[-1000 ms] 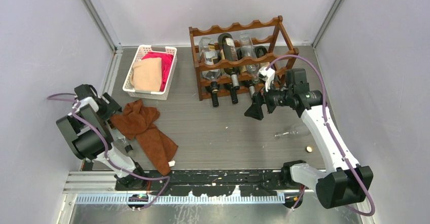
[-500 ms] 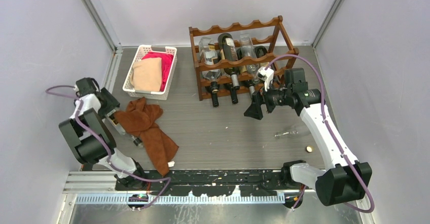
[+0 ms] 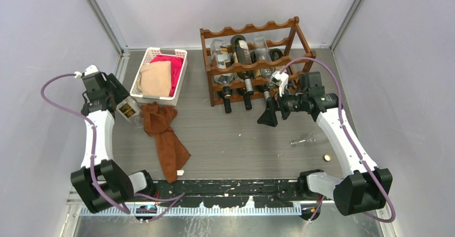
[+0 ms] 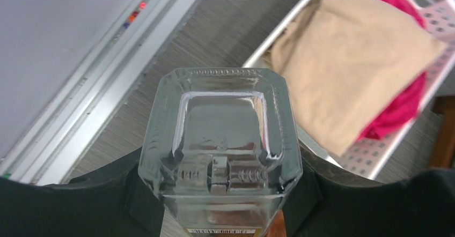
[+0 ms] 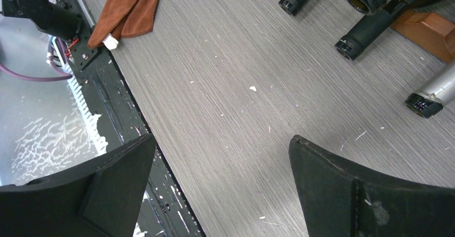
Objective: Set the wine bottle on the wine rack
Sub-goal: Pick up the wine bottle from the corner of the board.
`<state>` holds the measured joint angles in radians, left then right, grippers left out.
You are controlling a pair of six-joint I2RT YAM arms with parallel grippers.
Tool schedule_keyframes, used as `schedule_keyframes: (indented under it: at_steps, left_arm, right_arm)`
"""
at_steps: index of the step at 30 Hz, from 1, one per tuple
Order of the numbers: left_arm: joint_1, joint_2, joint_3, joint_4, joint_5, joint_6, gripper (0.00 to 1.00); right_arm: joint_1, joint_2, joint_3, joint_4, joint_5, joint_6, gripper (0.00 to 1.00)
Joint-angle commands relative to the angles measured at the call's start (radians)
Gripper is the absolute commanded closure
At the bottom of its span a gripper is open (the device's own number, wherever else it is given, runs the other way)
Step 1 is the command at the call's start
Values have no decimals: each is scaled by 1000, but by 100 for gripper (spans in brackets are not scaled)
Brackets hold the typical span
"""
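We see the wine bottle (image 4: pixel 220 135) as thick, clear, glossy glass, its base rimmed with fine moulded ribbing. The wine rack (image 3: pixel 249 29) is dark reddish-brown wood, smooth and lightly polished. The bottles (image 3: pixel 242 54) lying in it are glossy glass, some dark and some clear, with matt black or silvery wraps on their necks. The table (image 5: pixel 241 87) looks like matt grey laminate with a fine wood grain. The basket (image 3: pixel 161 50) is white perforated plastic, holding a soft beige cloth (image 4: pixel 349 60) and a pink cloth (image 4: pixel 402 108). The brown cloth (image 3: pixel 166 135) looks napped and matt. The jaws of the right gripper (image 5: pixel 221 140) are matt black plastic, faintly scuffed. The metal sheet (image 5: pixel 43 130) beyond the table's edge is shiny and streaked white.
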<state>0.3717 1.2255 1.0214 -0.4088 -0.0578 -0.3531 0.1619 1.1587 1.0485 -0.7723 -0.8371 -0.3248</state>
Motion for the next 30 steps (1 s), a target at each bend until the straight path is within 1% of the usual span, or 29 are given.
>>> schedule_keyframes:
  at_steps: [1,7,14,24,27,30]
  left_arm:
    - [-65,-159,-14,121,89,-83,100]
    - [-124,-286,-47,132,127,-128,100]
    - [-173,-373,-36,121,191,-163,100]
    - [-178,-470,31,60,303,-127,100]
    - [-178,-491,59,49,334,-130,100]
    - [-178,-497,78,52,394,-154,100]
  right_arm:
    - [7,-2,-2,24,-52,-18,0]
    - [10,5,-7,24,-99,-25,0]
    - [10,23,-12,21,-115,-41,0]
    - [11,13,-26,-13,-219,-129,0]
    - [10,13,-28,-29,-243,-157,0]
    - [11,20,-27,-44,-253,-180,0]
